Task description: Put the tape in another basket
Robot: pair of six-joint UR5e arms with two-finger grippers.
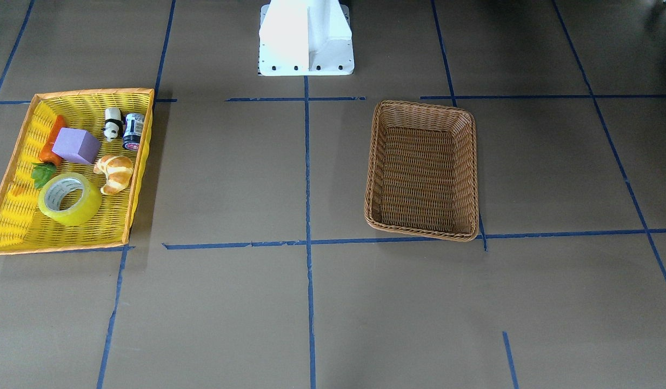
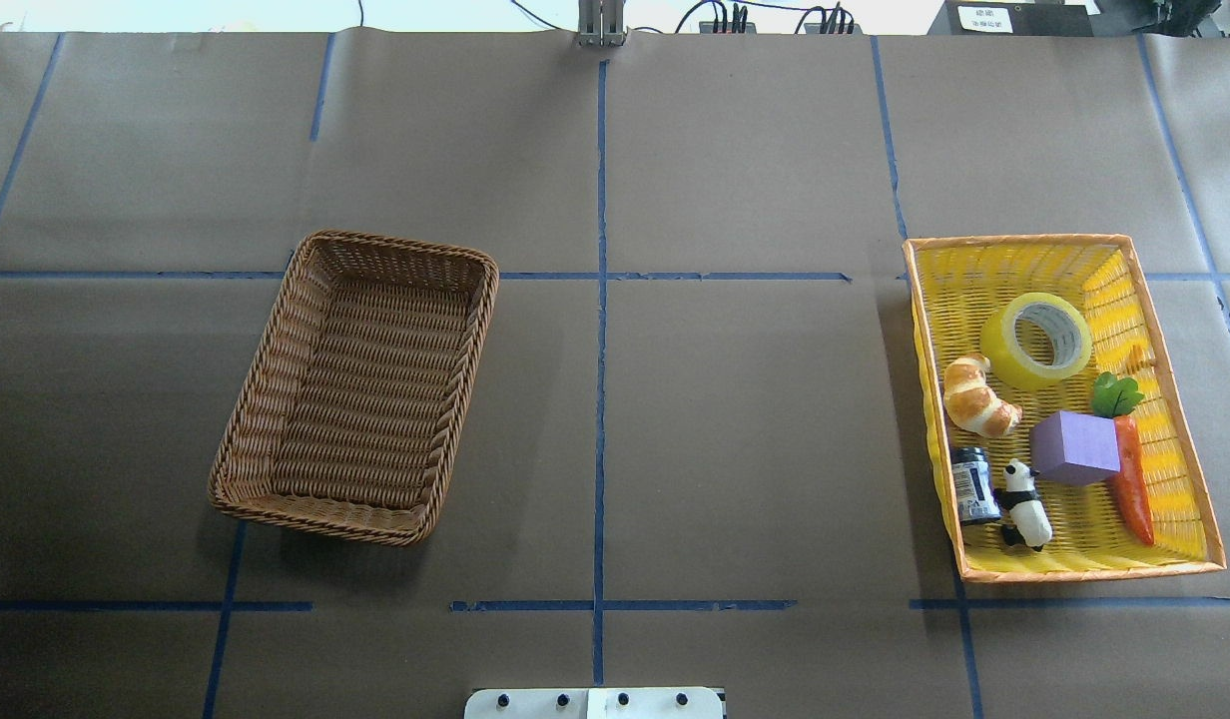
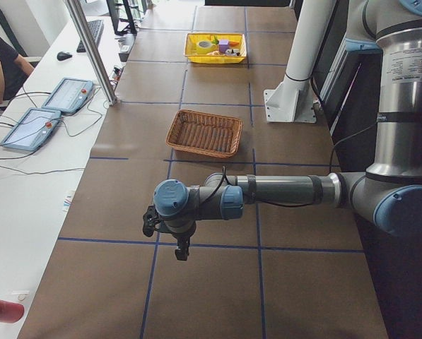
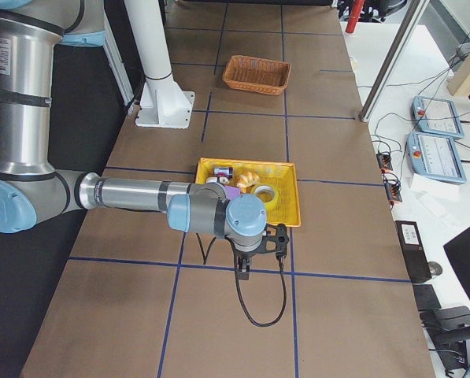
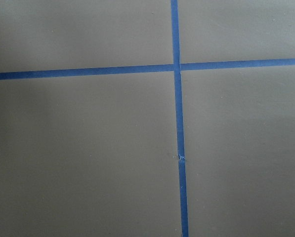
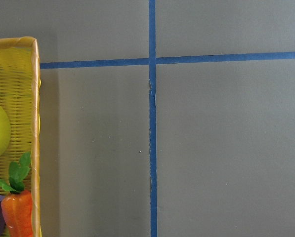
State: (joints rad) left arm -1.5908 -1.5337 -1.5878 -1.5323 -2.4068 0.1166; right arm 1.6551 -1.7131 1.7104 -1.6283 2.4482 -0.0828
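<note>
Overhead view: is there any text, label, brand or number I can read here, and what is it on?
Nothing reads clearly in this view.
Can in the yellow basket: pale print on a dark label, too blurred to read.
White label on the black box at the far edge: two lines, too small to read.
Tape: grey marks inside the core, not legible.
</note>
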